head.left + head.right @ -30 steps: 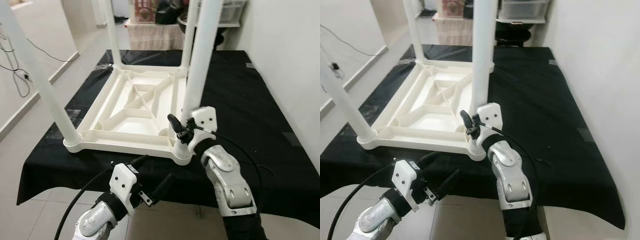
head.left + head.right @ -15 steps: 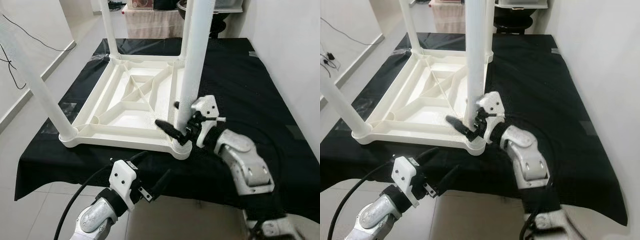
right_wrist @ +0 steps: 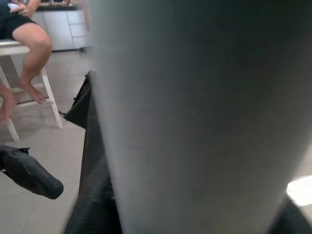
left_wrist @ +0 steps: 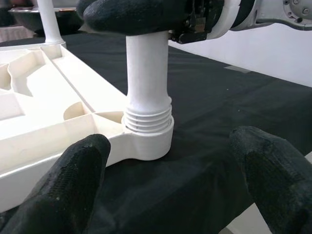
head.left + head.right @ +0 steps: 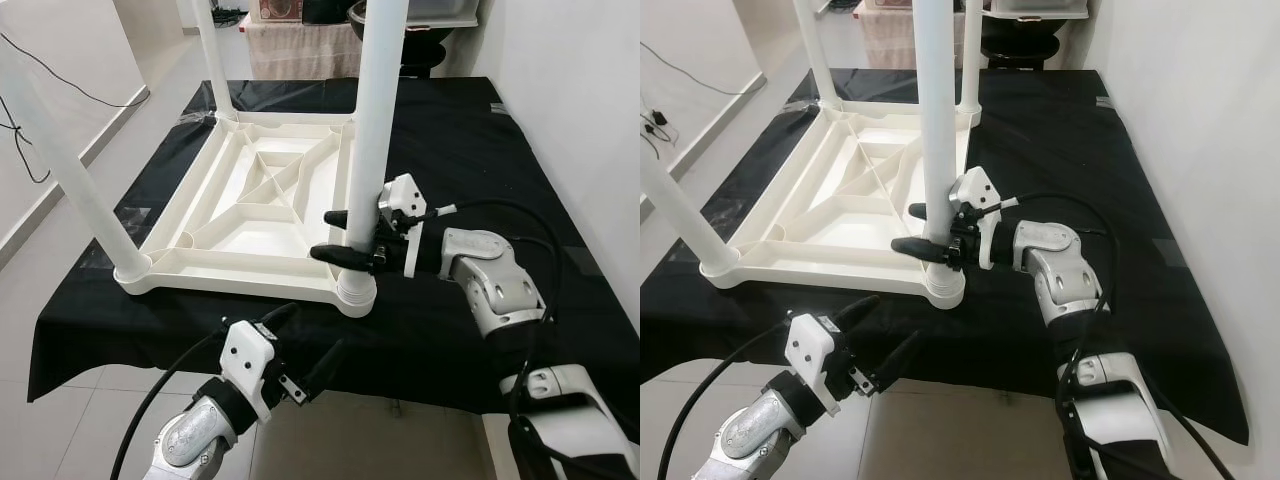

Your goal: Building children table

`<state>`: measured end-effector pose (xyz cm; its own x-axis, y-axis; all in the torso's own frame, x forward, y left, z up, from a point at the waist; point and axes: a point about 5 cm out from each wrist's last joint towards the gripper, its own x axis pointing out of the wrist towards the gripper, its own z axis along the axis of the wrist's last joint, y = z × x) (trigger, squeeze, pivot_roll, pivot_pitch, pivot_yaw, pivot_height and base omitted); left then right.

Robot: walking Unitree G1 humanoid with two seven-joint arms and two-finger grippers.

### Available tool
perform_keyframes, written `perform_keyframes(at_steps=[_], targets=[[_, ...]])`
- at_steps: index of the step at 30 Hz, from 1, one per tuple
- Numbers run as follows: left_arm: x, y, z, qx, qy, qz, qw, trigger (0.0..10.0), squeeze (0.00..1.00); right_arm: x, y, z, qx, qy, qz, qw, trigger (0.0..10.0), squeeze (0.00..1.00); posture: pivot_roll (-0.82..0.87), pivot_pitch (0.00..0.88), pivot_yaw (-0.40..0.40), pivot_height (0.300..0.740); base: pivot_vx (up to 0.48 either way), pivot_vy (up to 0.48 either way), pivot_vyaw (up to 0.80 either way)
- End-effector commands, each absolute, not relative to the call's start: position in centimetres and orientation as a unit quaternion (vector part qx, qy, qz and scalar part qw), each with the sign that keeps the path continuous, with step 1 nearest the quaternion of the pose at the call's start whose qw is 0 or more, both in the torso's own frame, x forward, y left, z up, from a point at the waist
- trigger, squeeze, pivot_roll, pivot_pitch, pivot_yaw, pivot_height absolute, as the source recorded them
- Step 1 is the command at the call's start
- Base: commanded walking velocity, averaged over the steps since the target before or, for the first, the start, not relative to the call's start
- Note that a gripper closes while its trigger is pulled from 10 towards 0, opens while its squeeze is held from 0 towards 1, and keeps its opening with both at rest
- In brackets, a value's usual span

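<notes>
Right gripper (image 5: 338, 236) has its fingers closed around the near-right table leg (image 5: 372, 130), just above its socket. Left gripper (image 5: 305, 345), fingers spread apart, hovers at 6 o'clock below the surface (image 5: 470, 150) edge.

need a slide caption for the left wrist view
Threaded base of the white table leg seated in the tabletop's corner socket, right claw around the leg above.

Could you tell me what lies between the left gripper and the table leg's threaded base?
Bare black cloth, seen in the left wrist view between the left gripper and the threaded base.
</notes>
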<state>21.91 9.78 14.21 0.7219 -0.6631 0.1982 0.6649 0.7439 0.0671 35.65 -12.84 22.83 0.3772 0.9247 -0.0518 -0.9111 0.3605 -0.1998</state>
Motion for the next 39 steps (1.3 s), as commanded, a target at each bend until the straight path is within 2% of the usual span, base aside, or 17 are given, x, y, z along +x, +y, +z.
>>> perform_keyframes(at_steps=[1, 5, 9, 10, 12, 13, 14, 15, 16, 17, 21, 31, 32, 34, 35, 38, 39], targets=[[21.7, 9.8, 13.8, -0.001, -0.096, -0.358, 0.929, 10.0, 0.00, 35.5, -12.3, 22.6, -0.096, -0.037, 0.577, 0.810, 0.0, 0.00, -0.05, 0.147, 0.011, 0.740, 0.000, 0.000, 0.00], [21.7, 9.8, 13.8, -0.002, -0.095, -0.360, 0.928, 10.0, 0.00, 35.5, -12.7, 22.3, -0.095, -0.038, 0.570, 0.815, 0.0, 0.00, -0.05, 0.144, 0.013, 0.740, 0.000, 0.000, 0.00], [21.7, 9.8, 13.8, -0.002, -0.094, -0.361, 0.928, 10.0, 0.00, 35.6, -13.3, 22.0, -0.100, -0.039, 0.547, 0.830, 0.0, 0.00, -0.06, 0.142, 0.013, 0.740, 0.000, 0.000, 0.00], [21.7, 9.8, 13.7, -0.002, -0.094, -0.361, 0.928, 10.0, 0.00, 35.8, -13.9, 21.8, -0.110, -0.039, 0.519, 0.847, 0.0, 0.00, -0.06, 0.143, 0.012, 0.740, 0.000, 0.000, 0.00], [21.7, 9.8, 13.7, -0.002, -0.094, -0.361, 0.928, 10.0, 0.00, 35.8, -13.9, 21.8, -0.110, -0.039, 0.519, 0.847, 0.0, 0.00, -0.06, 0.143, 0.012, 0.740, 0.000, 0.000, 0.00], [21.7, 9.8, 13.7, -0.002, -0.093, -0.361, 0.928, 10.0, 0.00, 36.0, -15.0, 21.2, -0.106, -0.029, 0.447, 0.888, 0.0, 0.00, -0.06, 0.146, 0.007, 0.740, 0.000, 0.000, 0.00], [21.6, 9.9, 13.7, -0.003, -0.093, -0.361, 0.928, 10.0, 0.00, 36.1, -15.9, 20.8, -0.104, -0.022, 0.395, 0.913, 0.0, 0.00, -0.06, 0.150, 0.002, 0.740, 0.000, 0.000, 0.00], [21.6, 9.9, 13.7, -0.003, -0.093, -0.361, 0.928, 10.0, 0.00, 36.1, -15.9, 20.8, -0.104, -0.022, 0.395, 0.913, 0.0, 0.00, -0.06, 0.150, 0.002, 0.740, 0.000, 0.000, 0.00], [21.6, 10.0, 13.8, -0.003, -0.093, -0.360, 0.928, 10.0, 0.00, 35.6, -16.6, 18.8, -0.107, 0.003, 0.224, 0.969, 0.0, 0.00, -0.08, 0.157, 0.004, 0.740, 0.000, 0.000, 0.00], [21.6, 10.1, 13.8, -0.004, -0.093, -0.360, 0.928, 10.0, 0.00, 33.7, -16.1, 16.6, -0.107, 0.021, 0.155, 0.982, 0.0, 0.00, -0.07, 0.164, 0.010, 0.740, 0.000, 0.000, 0.00], [21.6, 10.3, 13.8, -0.004, -0.092, -0.360, 0.928, 10.0, 0.00, 30.8, -14.0, 14.1, -0.101, 0.034, 0.124, 0.987, 0.0, 0.00, -0.08, 0.159, 0.022, 0.740, 0.000, 0.000, 0.00], [21.9, 10.3, 13.7, -0.002, -0.092, -0.358, 0.929, 10.0, 0.00, 31.8, -12.6, 14.7, -0.120, 0.021, 0.139, 0.983, 0.0, 0.00, -0.07, 0.152, 0.014, 0.740, 0.000, 0.000, 0.00], [22.0, 10.3, 13.8, -0.003, -0.094, -0.351, 0.932, 10.0, 0.00, 31.9, -12.5, 14.9, -0.122, 0.021, 0.133, 0.983, 10.0, 0.00, -0.07, 0.152, 0.014, 0.740, 0.000, 0.000, 0.00], [22.0, 10.4, 13.8, -0.003, -0.095, -0.348, 0.933, 10.0, 0.00, 31.9, -12.2, 15.4, -0.114, 0.013, 0.136, 0.984, 10.0, 0.00, -0.07, 0.151, 0.015, 0.740, 0.000, 0.000, 0.00], [22.0, 10.4, 13.8, -0.003, -0.095, -0.346, 0.933, 10.0, 0.00, 32.0, -12.1, 16.0, -0.103, 0.003, 0.140, 0.985, 10.0, 0.97, -0.07, 0.151, 0.015, 0.740, 0.000, 0.000, 0.00], [22.1, 10.3, 13.8, -0.004, -0.094, -0.351, 0.932, 10.0, 0.00, 32.5, -11.5, 18.0, -0.056, -0.034, 0.236, 0.970, 10.0, 1.00, -0.07, 0.151, 0.021, 0.740, 0.000, 0.000, 0.00], [22.1, 10.3, 13.8, -0.004, -0.094, -0.351, 0.932, 10.0, 0.00, 32.5, -11.5, 18.0, -0.056, -0.034, 0.236, 0.970, 10.0, 1.00, -0.07, 0.151, 0.021, 0.740, 0.000, 0.000, 0.00]])
